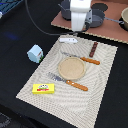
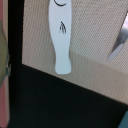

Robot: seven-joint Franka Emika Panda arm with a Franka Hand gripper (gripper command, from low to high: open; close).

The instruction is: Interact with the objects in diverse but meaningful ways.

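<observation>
The robot's claw [image 1: 75,34] hangs right above the small white piece [image 1: 68,39], and I cannot tell if the claw is open or closed. The white piece lies at the far edge of the woven mat [image 1: 35,80] on the black table [image 1: 15,35]. In the wrist view the white piece [image 2: 60,37] lies just inside the mat's edge. The pale-blue block [image 1: 35,53] sits just off the mat. The yellow packet [image 1: 43,88] lies on the mat's near corner. The brown stick [image 1: 93,49] lies near the tan plate [image 1: 72,68]
</observation>
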